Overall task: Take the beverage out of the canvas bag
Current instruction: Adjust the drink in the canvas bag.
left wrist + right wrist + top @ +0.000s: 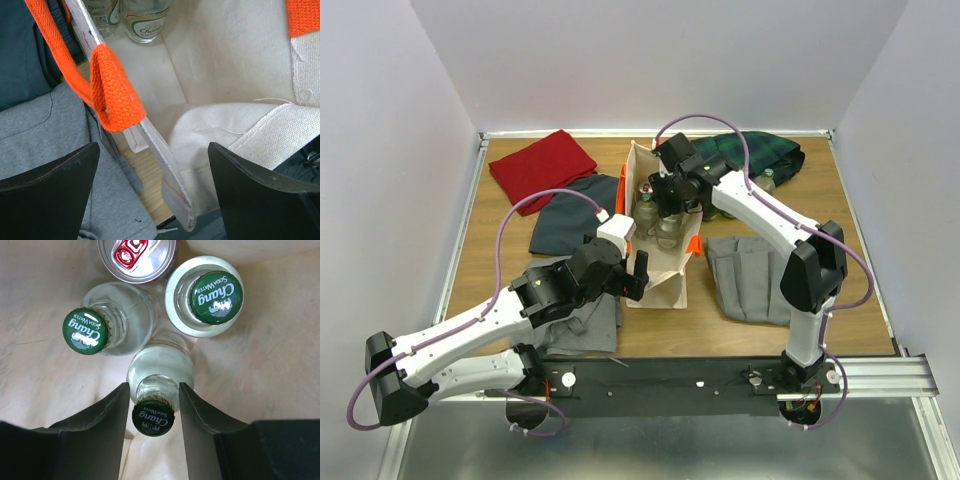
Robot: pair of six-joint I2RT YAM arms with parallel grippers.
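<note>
The right gripper (152, 412) is seen nearest in the right wrist view, black fingers (107, 432) straddling the neck of a Chang soda water bottle (159, 377) just below its green cap (153, 419). The jaws are narrowed to the neck; whether the pads are actually pressing glass cannot be told, since thin slivers of gap seem visible on both sides. So: nearly clenched around the neck, grip unconfirmed.

The bottle is located inside the canvas bag (665, 275), upright, packed with two more Chang bottles (112, 320) (204, 302) and a red-tabbed can (136, 257). All four are touching or nearly so.

The left gripper (155, 187) is held wide open over the bag's near corner, one finger outside the wall, one over the interior. An orange handle (112, 90) is draped along that wall. Nothing is grasped by it.

Risks judged from here:
- A lift before the pads seat would let the smooth glass neck slide; only the cap lip would catch it.
- The neighbouring bottles could be dragged or tipped, since they are crowded against the target.
- The soft bag is not pinned by the left arm, so it could be lifted or folded along with the bottle.
- The handle could be snagged if the left jaws are closed carelessly.
</note>
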